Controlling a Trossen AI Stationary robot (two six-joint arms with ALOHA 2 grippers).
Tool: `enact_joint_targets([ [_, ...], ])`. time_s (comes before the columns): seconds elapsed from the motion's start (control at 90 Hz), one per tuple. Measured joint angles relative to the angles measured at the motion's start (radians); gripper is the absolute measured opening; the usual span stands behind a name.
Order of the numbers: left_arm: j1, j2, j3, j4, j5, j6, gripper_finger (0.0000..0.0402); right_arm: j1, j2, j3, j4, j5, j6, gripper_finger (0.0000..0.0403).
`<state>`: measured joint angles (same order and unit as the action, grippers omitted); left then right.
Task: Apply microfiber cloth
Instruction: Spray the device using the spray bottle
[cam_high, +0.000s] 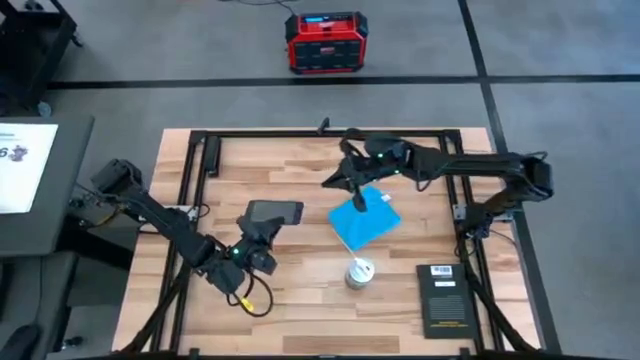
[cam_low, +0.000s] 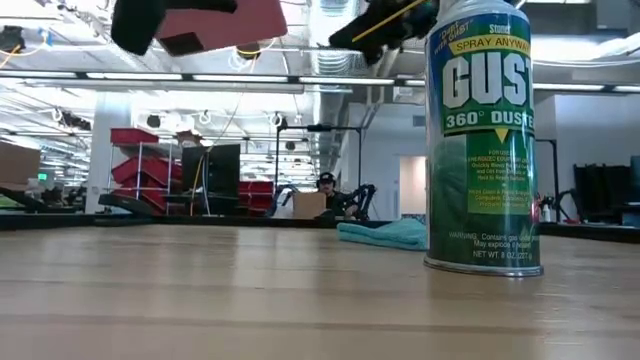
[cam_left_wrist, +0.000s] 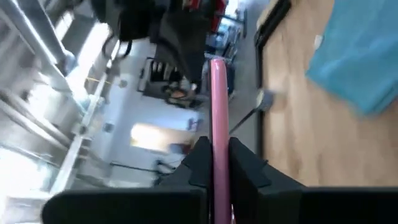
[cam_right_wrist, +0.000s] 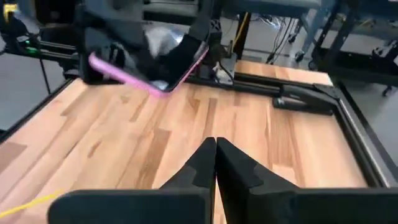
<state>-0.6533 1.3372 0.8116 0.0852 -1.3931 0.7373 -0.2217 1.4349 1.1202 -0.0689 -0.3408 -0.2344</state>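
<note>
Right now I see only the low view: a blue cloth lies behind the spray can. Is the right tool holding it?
Observer: No. The right wrist view shows the right tool shut, with no cloth between its fingers.
Operator: Where is that tool, then?
Observer: In the high view it hangs above one edge of the microfiber cloth.
Operator: And the pink thing at the top of my picture?
Observer: That is the phone. The left wrist view shows the left tool shut on its edge.

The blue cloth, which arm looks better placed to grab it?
Probably the right. The right gripper hangs over the microfiber cloth, fingers shut and empty, while the left gripper is busy holding the pink-backed phone in the air.
</note>
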Motion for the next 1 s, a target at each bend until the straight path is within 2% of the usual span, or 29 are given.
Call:
enact_joint_targets([
  [0.111, 0.004, -0.058, -0.001, -0.107, 0.069, -0.17, 0.0004, 0.012, -0.046, -0.051, -0.018, 0.027, 0.01, 0.0],
  [0.367, 0.076, -0.19, -0.042, -0.106, 0.321, -0.374, 0.0004, 0.023, -0.082, -0.201, 0.064, 0.045, 0.075, 0.0],
  [0.556, 0.13, -0.318, -0.191, -0.025, 0.363, -0.543, 0.0004, 0.04, -0.082, -0.281, 0.136, 0.044, 0.103, 0.0],
  [0.711, 0.148, -0.399, -0.363, 0.108, 0.406, -0.657, 0.0004, 0.04, -0.082, -0.292, 0.141, 0.045, 0.107, 0.0],
  [0.856, 0.148, -0.4, -0.488, 0.227, 0.417, -0.705, 0.0004, 0.046, -0.082, -0.292, 0.172, 0.053, 0.106, 0.0],
  [1.0, 0.165, -0.33, -0.546, 0.27, 0.412, -0.765, 0.0004, 0.046, -0.082, -0.291, 0.175, 0.053, 0.106, 0.0],
])
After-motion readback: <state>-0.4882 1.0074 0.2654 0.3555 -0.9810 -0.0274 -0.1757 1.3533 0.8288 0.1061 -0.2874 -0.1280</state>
